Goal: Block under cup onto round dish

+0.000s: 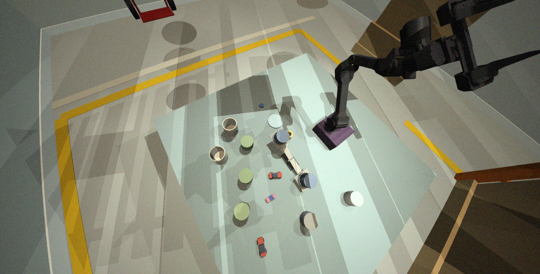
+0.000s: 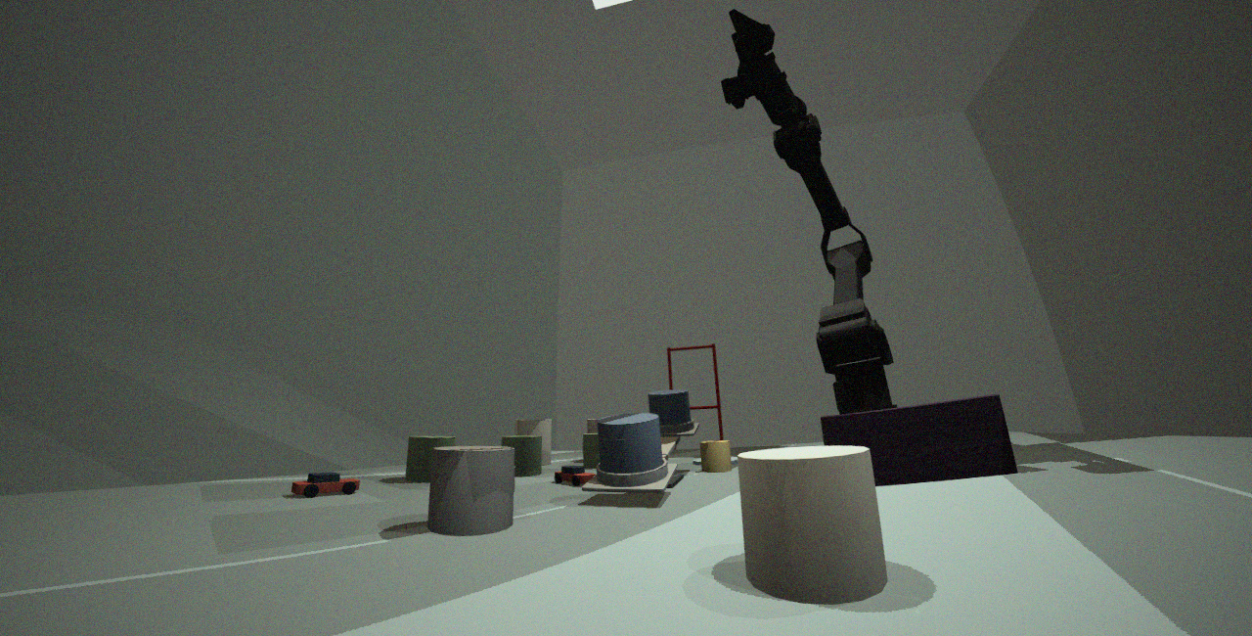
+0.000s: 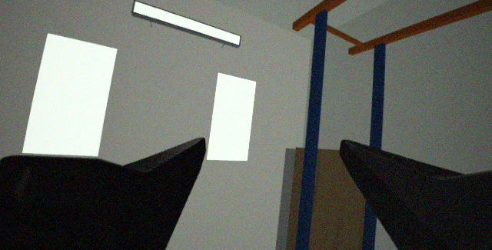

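Observation:
My gripper point(image 1: 534, 22) point(image 3: 271, 145) is open and empty, raised high at the right of the top view, far from the balance. The balance point(image 1: 293, 161) point(image 2: 600, 485) is tilted. One blue cup point(image 1: 309, 181) point(image 2: 630, 444) stands upside down on its low end, nearer the exterior camera. The identical blue cup point(image 1: 282, 136) point(image 2: 668, 408) stands on the raised far end. No block shows; what lies under either cup is hidden. The pale round dish point(image 1: 274, 121) lies just beyond the raised end, with nothing on it.
A yellow cylinder point(image 1: 290, 133) point(image 2: 715, 456) stands close beside the raised cup. Green cylinders point(image 1: 245, 175), beige cups point(image 1: 229, 124) and toy cars point(image 1: 275, 175) stand left of the balance. Pale cylinders point(image 1: 355, 198) point(image 2: 812, 526) stand near its low end. A small blue object point(image 1: 261, 105) lies beyond the dish.

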Controlling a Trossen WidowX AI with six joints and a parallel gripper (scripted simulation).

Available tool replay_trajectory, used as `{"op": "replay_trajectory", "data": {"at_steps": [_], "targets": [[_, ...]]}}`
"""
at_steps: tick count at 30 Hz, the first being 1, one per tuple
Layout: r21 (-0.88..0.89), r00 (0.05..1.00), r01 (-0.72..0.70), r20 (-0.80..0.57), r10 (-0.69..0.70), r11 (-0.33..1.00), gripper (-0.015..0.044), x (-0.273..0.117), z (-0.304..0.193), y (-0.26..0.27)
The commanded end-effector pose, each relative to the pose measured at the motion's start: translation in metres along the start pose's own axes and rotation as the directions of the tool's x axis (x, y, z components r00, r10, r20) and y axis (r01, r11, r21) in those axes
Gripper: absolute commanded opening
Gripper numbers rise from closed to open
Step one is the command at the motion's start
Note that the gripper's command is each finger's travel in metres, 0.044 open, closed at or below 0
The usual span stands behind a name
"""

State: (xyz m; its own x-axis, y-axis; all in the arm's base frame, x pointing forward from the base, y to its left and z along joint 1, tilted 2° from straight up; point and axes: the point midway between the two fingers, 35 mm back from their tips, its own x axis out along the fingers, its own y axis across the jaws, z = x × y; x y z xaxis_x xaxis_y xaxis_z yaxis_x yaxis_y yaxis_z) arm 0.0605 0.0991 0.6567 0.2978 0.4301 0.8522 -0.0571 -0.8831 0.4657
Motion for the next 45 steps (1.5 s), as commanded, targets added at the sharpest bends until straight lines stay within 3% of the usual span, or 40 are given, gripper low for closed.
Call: {"op": "replay_trajectory", "data": {"at_steps": [1,10,20,32,45], "targets": [[-0.100,0.997,0.066,0.051,-0.061,0.993,0.0440,-0.005,0.012,-0.017],[-0.316,0.963,0.248,0.183,-0.198,0.916,0.0440,-0.021,0.043,-0.056],[-0.493,0.881,0.464,0.343,-0.326,0.736,0.0440,-0.048,0.082,-0.094],[-0.592,0.723,0.690,0.537,-0.434,0.417,0.0440,-0.095,0.130,-0.130],[-0.558,0.484,0.830,0.723,-0.493,-0.002,0.0440,-0.163,0.178,-0.156]]}}
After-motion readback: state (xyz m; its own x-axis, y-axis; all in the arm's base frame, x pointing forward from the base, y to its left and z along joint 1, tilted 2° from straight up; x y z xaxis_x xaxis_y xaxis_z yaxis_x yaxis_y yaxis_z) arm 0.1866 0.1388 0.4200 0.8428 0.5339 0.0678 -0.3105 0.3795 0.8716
